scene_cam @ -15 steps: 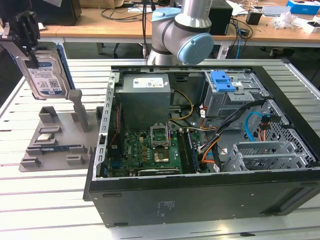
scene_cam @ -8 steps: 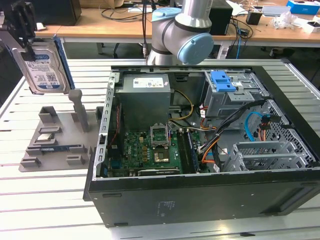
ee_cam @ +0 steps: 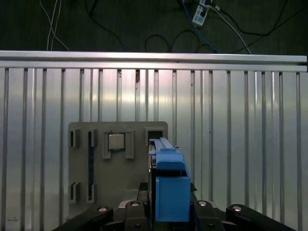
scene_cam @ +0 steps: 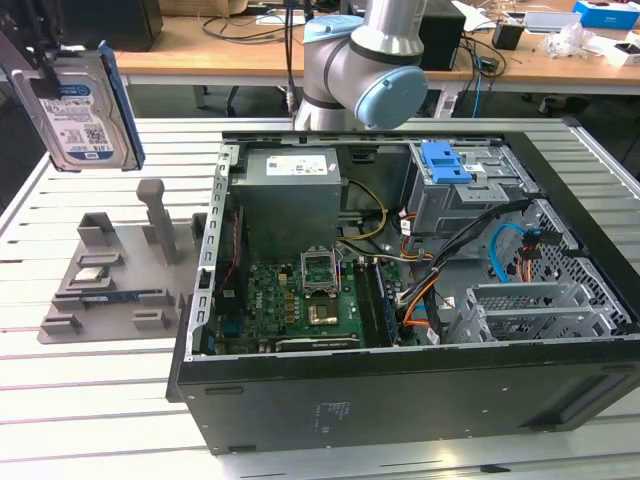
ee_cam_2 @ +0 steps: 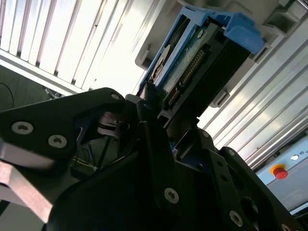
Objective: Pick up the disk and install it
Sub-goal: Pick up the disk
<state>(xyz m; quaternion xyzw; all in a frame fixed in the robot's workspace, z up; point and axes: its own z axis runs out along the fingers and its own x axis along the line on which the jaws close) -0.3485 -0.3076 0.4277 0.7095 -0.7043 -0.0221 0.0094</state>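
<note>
My gripper (ee_cam: 168, 202) is closed on the disk (scene_cam: 78, 105), clamping one end of it. The disk hangs in the air on edge, slightly tilted, with its label face showing. It is at the exterior view's left, above the grey fixture (scene_cam: 110, 290) on the counter (scene_cam: 100, 400), clear of that fixture and outside the open computer case (scene_cam: 400, 400). My first worry is the hold itself. In the second wrist view my fingers seem to bear on the blue plastic carrier rather than on the metal body. With most of the drive's weight reaching out beyond them, I judge that a jolt could make it pivot or slip. A drop from here would land it on the fixture's upright posts or on the slatted counter. The second risk is the way across. The case's near-left wall and the grey power-supply box (scene_cam: 290, 190) lie between the disk and the drive cage (scene_cam: 470, 190) at the far right. A low or tilted pass could clip a metal edge. At the cage, a bundle of loose cables (scene_cam: 500, 250) runs just beside the opening, and a blue bracket (scene_cam: 445, 162) sits on top. If the carrier arrives skewed, I expect it to jam on the rails or snag a cable. I cannot tell from here whether the slot is clear.
</note>
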